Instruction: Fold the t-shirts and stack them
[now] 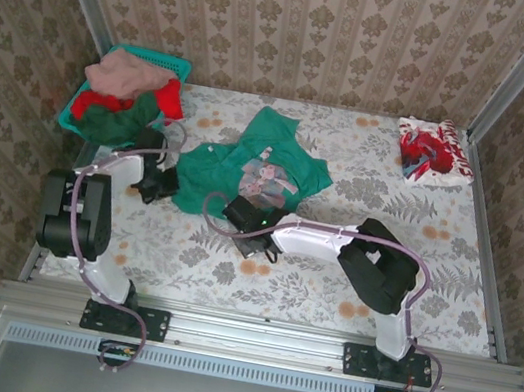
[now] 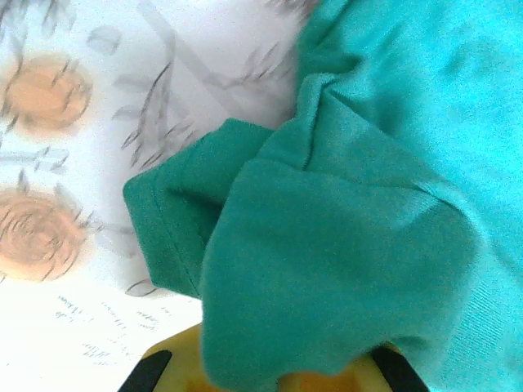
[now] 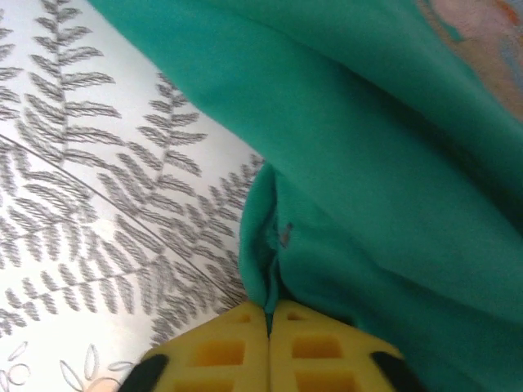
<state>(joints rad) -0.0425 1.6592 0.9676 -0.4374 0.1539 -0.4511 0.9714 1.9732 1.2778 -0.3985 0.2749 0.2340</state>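
The right gripper (image 3: 268, 318) pinches the teal shirt (image 1: 247, 168) at its edge, pads nearly shut, and the left gripper (image 2: 270, 380) looks clamped on a fold. Uneven pulling could bunch the cloth, or a thin pinch could slip.

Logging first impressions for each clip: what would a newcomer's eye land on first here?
The teal-green t-shirt lying rumpled mid-table, with the left gripper at its left edge and the right gripper at its near edge; the right wrist view shows that one pinching a fold. Next, the heap of pink, red and dark green shirts in the teal basket at the far left corner, and the red-and-white shirt lying at the far right.
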